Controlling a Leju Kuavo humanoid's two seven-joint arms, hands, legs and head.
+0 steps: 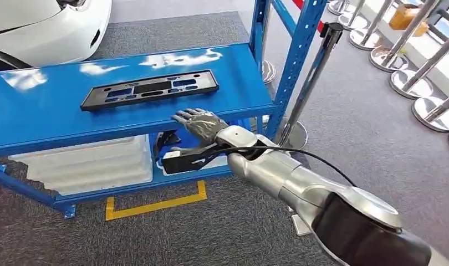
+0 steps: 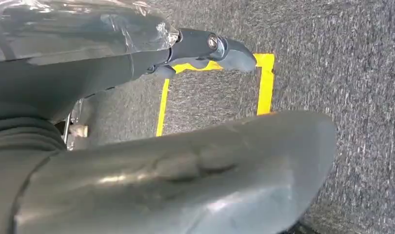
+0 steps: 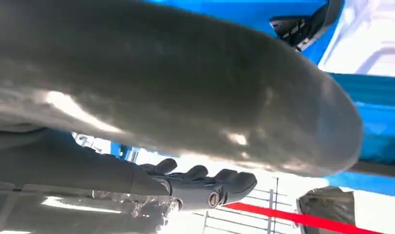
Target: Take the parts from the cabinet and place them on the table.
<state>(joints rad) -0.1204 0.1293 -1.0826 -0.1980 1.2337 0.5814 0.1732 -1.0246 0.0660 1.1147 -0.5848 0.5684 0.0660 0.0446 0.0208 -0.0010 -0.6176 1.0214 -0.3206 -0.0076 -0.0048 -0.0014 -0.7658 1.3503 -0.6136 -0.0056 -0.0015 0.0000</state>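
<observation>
Your right hand's fingers [image 1: 184, 117] lie spread and nearly flat, holding nothing; they sit at the front lip of the glossy blue metal top shelf [image 1: 56, 111], palm down, probably because the reach has to clear that edge before going further. The right hand [image 1: 200, 124] is near the long flat black plastic panel with rectangular cut-outs [image 1: 149, 88] but apart from it; that part rests flat on the top shelf, lengthwise along it, a short way back from the lip.

Under the hand, on the lower blue shelf [image 1: 128, 185], a second black part [image 1: 180, 158] lies beside a white ribbed plastic tray [image 1: 95, 160]; I cannot tell its exact shape.

Your left hand [image 2: 137, 161] hangs over grey carpet [image 2: 361, 73] with a yellow tape outline [image 2: 265, 83]; its fingers look loosely extended and empty.

For obstructions, watch the blue perforated upright post [image 1: 294, 61] just right of your forearm, and the black cable [image 1: 316, 158] looping off the wrist. Chrome stanchion bases [image 1: 427, 108] and a white car body [image 1: 50, 27] stand well clear.
</observation>
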